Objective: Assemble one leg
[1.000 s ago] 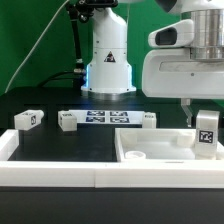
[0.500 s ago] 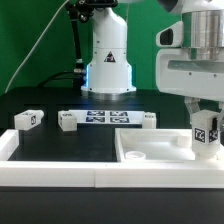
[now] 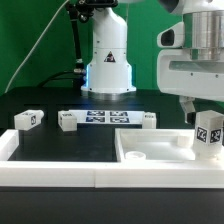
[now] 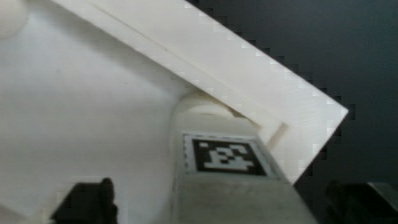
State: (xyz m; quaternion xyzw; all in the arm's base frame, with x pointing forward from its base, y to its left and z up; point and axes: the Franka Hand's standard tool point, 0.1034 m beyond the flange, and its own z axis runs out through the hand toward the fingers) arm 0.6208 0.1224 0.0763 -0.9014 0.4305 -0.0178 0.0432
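Observation:
A white leg (image 3: pixel 208 137) with a black-and-white tag stands upright at the right corner of the flat white tabletop (image 3: pixel 150 152) in the exterior view. My gripper (image 3: pixel 205 112) is right above it, around its upper part. In the wrist view the leg (image 4: pixel 231 165) rises between the two dark fingers (image 4: pixel 86 200), and a gap shows on each side of it. Its rounded end meets the tabletop's corner (image 4: pixel 267 95). The jaws stand open around the leg.
Three more legs lie on the black table: one at the far left (image 3: pixel 28 119), one beside the marker board (image 3: pixel 67 122) and one to its right (image 3: pixel 148 119). The marker board (image 3: pixel 100 118) lies in the middle. A white wall (image 3: pixel 50 168) runs along the front and left. The robot base (image 3: pixel 107 60) stands behind.
The hand has stayed over the same spot. The leg stayed almost in place at the tabletop's corner, turning about its upright axis and ending slightly further right.

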